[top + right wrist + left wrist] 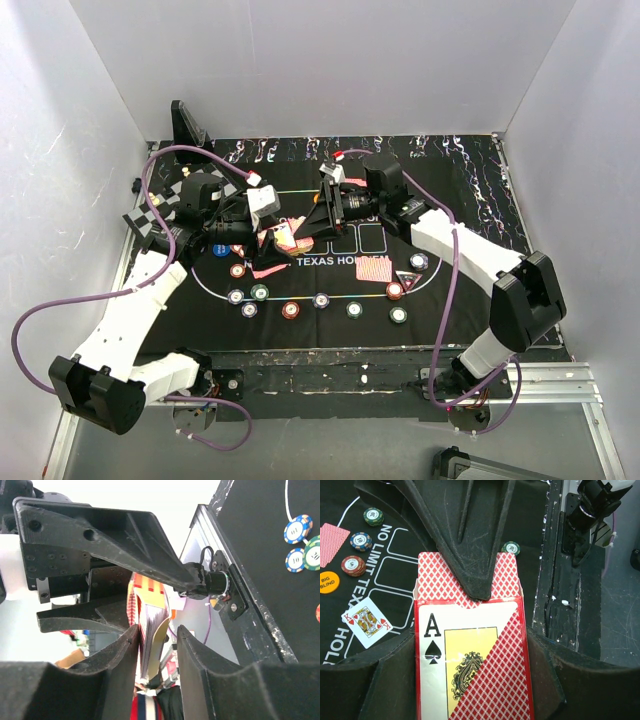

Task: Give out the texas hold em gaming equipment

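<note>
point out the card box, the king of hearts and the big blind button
red card box printed with an ace of spades (pixel 470 645), left wrist view, front face
face-up king of hearts card (pixel 366 622), left wrist view, centre
orange round big blind button (pixel 327 581), left wrist view, lettering

I counted eleven poker chips (pixel 291 309), one card box (pixel 470 655), one king (pixel 366 621) lying face up, several face-down cards (pixel 374 270) set apart, one orange button (pixel 327 581), one dark triangular marker (pixel 406 278) and one small chessboard (pixel 145 222).
</note>
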